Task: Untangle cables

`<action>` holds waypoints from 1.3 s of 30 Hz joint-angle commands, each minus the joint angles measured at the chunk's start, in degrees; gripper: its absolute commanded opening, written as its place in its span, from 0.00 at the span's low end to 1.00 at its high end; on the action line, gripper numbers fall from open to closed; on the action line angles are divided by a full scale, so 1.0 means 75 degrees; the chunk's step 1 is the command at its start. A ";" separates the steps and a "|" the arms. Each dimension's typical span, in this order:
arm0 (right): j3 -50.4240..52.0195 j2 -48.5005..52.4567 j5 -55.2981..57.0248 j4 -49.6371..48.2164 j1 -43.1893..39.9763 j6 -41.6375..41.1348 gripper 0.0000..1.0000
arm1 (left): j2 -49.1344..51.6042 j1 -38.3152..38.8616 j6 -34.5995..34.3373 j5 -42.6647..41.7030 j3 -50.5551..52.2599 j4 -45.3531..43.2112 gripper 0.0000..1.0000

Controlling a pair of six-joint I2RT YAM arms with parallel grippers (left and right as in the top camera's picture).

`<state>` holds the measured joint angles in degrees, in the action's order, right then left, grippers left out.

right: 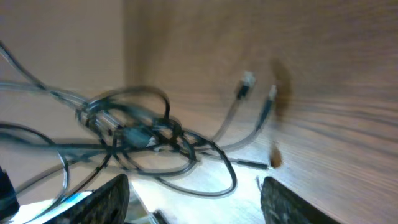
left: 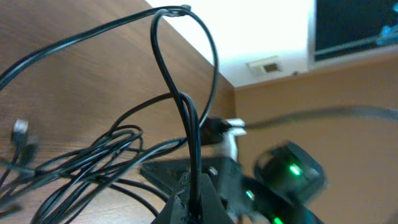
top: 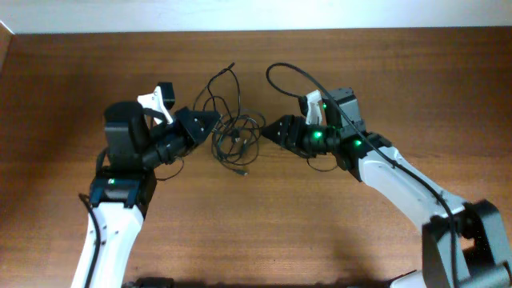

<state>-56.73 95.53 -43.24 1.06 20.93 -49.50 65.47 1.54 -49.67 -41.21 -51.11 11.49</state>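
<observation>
Currently cables (top: 236,132) hang knotted in the air mid-way across the counter (top: 64,160), left fingers (top: 213,122) at the tangle's 9 o'clock pinched shut on a raised strand, likely to anchor it, while right fingers (top: 269,130) stand wide at 3 o'clock, seemingly ready to draw a loop free.

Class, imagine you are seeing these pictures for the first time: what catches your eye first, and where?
A knot of thin black cables hangs centred above the wooden table. The left gripper and right gripper point at it from either side, the left shut on two strands, the right open. Green lights glow on the right arm.
</observation>
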 commanded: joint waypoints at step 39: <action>-0.0067 -0.1017 0.2098 0.4587 -0.3267 0.3864 0.54 | -0.0440 -0.5429 -0.0880 -0.1067 -0.0128 -0.1373 0.00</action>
<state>-57.80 87.92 -7.16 36.69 -5.34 -26.13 62.87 -40.91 -56.42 -48.23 -51.13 -2.13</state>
